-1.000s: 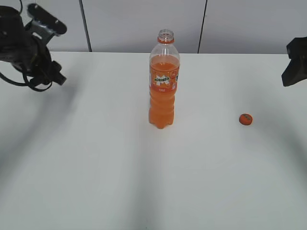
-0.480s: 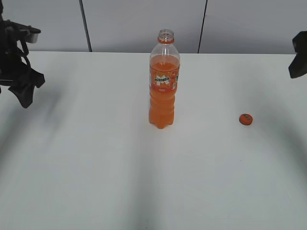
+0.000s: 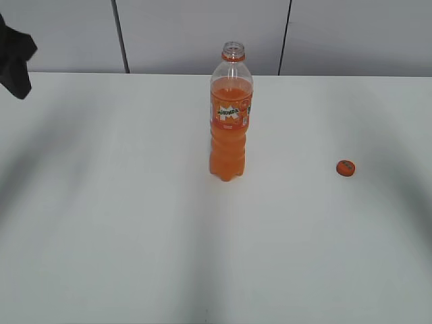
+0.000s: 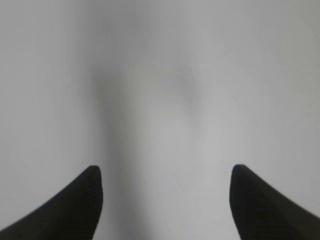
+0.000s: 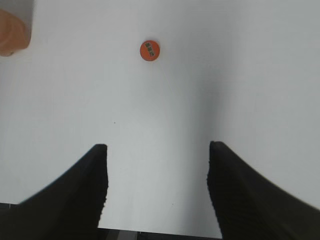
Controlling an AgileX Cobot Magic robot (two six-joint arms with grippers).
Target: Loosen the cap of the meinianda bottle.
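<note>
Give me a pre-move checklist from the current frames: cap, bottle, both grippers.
1. Cap off the neck: ok. It lies on the table, to the right of the bottle and apart from it.
2. Bottle upright, neck open: ok.
3. Left gripper open and empty: ok. Only bare table shows between its fingertips.
4. Right gripper open and empty: ok. The cap sits ahead of it, untouched.
5. Arms away from the bottle: ok. In the exterior view only a dark part shows at the left edge.
6. Drink spilled on the table: none seen, ok.
</note>
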